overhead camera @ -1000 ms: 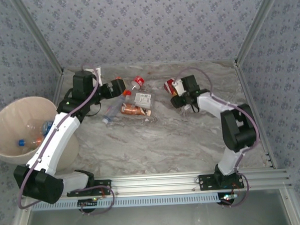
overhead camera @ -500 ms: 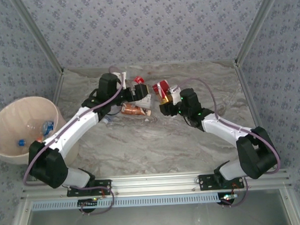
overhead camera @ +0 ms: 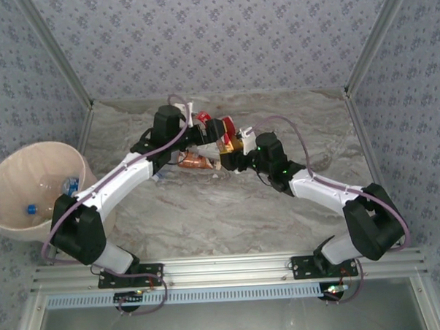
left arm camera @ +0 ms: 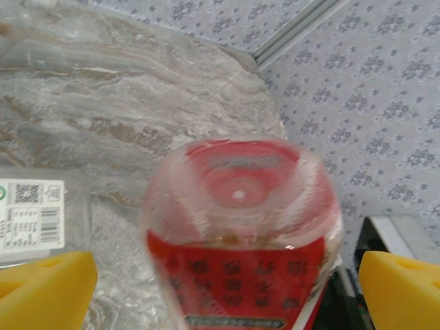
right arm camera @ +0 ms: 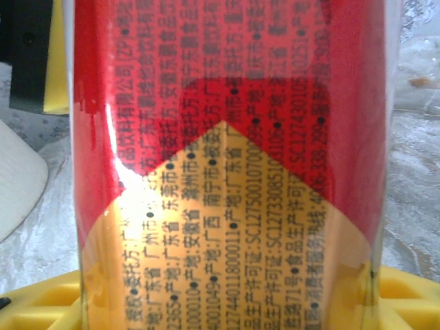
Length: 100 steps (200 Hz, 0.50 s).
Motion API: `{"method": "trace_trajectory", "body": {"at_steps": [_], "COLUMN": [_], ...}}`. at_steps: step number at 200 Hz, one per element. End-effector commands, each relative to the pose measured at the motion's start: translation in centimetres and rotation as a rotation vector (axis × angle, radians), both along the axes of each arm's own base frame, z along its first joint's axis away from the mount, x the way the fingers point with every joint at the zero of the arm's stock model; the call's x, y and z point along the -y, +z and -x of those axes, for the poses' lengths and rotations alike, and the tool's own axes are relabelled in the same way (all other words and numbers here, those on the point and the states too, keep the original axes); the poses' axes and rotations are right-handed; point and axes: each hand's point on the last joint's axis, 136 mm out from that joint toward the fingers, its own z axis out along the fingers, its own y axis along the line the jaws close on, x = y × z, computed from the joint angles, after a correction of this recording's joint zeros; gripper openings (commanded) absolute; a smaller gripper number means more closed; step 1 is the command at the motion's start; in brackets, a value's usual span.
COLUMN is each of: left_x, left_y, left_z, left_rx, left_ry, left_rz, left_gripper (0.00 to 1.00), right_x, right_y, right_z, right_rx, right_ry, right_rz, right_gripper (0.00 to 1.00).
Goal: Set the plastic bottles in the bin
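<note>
My right gripper (overhead camera: 232, 144) is shut on a clear plastic bottle with a red and gold label (overhead camera: 223, 128), held above the middle back of the table. Its label (right arm camera: 227, 165) stands between the right gripper's yellow pads (right arm camera: 405, 295). My left gripper (overhead camera: 207, 131) is open, its pads (left arm camera: 45, 289) on either side of the bottle's base (left arm camera: 240, 227) and not touching it. The bin (overhead camera: 19, 170) stands at the far left with two bottles (overhead camera: 67, 185) inside. An orange-labelled bottle (overhead camera: 194, 161) lies on the table below the grippers.
A flattened bottle with a white label (left arm camera: 31, 213) lies under the left gripper. A red-capped bottle (overhead camera: 203, 118) lies near the back wall, and a clear one (overhead camera: 160, 173) sits beside the left arm. Metal posts frame the marble table (overhead camera: 229, 208).
The right gripper has carried the red-labelled bottle leftward to the middle. The left arm has swung right from the bin side, its open jaws now around the bottle's base.
</note>
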Motion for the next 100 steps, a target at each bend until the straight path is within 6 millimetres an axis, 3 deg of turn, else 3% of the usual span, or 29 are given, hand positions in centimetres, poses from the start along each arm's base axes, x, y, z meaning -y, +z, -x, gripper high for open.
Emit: {"method": "trace_trajectory", "body": {"at_steps": [1, 23, 73, 100], "left_x": [0.7, 0.1, 0.7, 0.7], "left_y": [1.0, -0.2, -1.8, -2.1], "left_z": [0.1, -0.5, -0.8, -0.8], "left_rx": [0.045, 0.018, -0.003, -0.013], "left_ry": [-0.012, 0.038, 0.028, 0.03], "left_rz": [0.032, -0.015, -0.075, -0.095], "left_gripper": [0.98, 0.98, 0.98, 0.9], "right_x": [-1.2, -2.0, -3.8, -4.3], "right_y": [1.6, 2.5, 4.0, 3.9], "right_z": [-0.2, 0.3, 1.3, 1.7], "right_rx": [0.003, 0.008, -0.004, -0.013], "right_ry": [0.023, 0.067, 0.152, 0.173], "right_rz": [-0.072, -0.099, -0.136, -0.116], "right_gripper": [0.53, 0.54, 0.55, 0.55]}}
